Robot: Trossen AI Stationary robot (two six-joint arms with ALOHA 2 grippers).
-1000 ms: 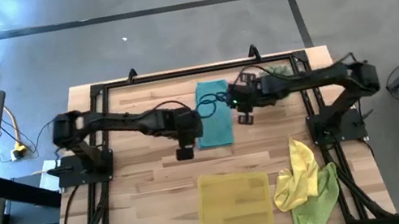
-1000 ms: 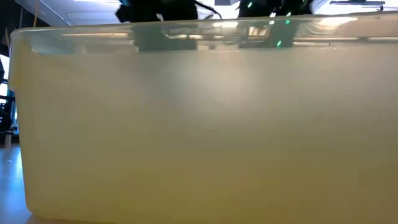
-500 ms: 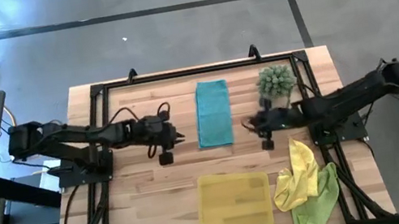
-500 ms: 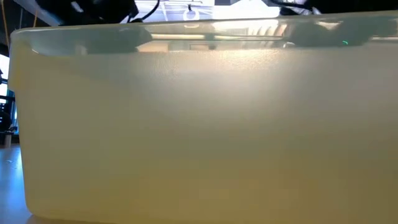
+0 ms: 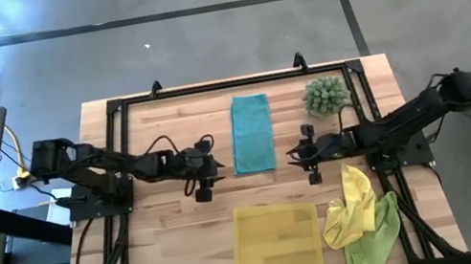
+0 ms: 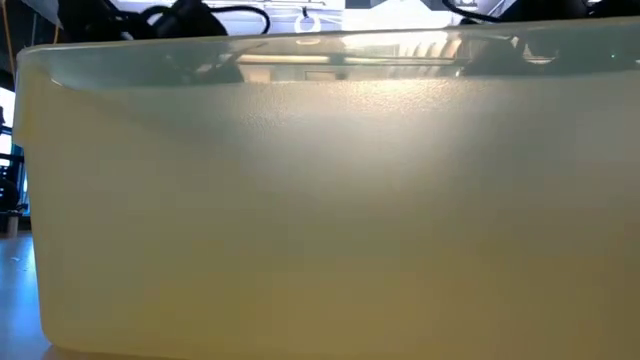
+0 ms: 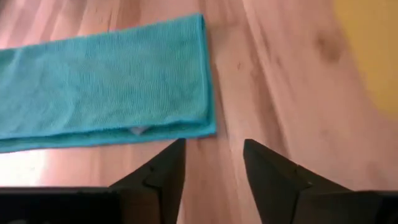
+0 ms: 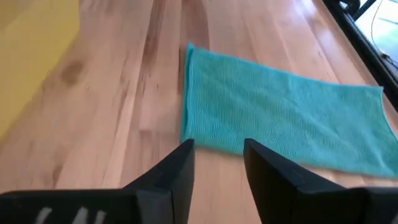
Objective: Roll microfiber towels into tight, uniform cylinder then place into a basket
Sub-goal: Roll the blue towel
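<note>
Both arms reach low over the table (image 5: 173,221) toward its middle: the left gripper (image 5: 205,194) sits just left of the teal towel (image 5: 252,134) and the right gripper (image 5: 313,176) just right of it, each with fingers (image 7: 163,171) a little apart, empty, aimed at the towel's near end. The teal towel lies flat, folded into a narrow strip, its long axis running from the table's far edge toward the near one. Three towels show in all: the yellow towel (image 5: 352,199) and the lime green towel (image 5: 375,235) lie crumpled together just right of the single yellow basket (image 5: 278,235), and one spiky green plant (image 5: 325,96) stands at the far right.
</note>
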